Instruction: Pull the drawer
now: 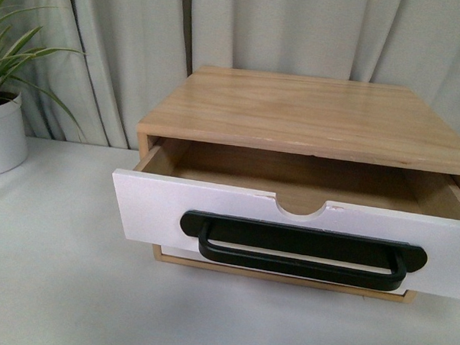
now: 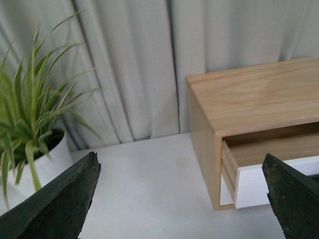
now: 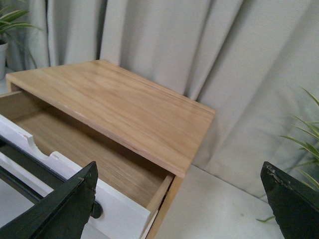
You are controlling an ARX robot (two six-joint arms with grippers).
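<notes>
neither arm shows up in the front view at all. on the left wrist cam, the left claw (image 2: 182,199) has its two dark fingers (image 2: 55,204) spread way apart at the frame's edges, nothing between them, touching nothing. same deal with the right claw (image 3: 179,204): dark, scuffed fingertips (image 3: 291,201) wide apart, gripping nothing. both just hang in the air, jaws gaping.

The drawer (image 1: 289,228) has a smooth white painted front, chipped a little by the notch, and bare light wood inside. Its handle (image 1: 303,252) is matt black, and the box (image 1: 317,111) around it is pale wood with soft grain lines. The curtain (image 1: 128,53) is grey cloth.
</notes>
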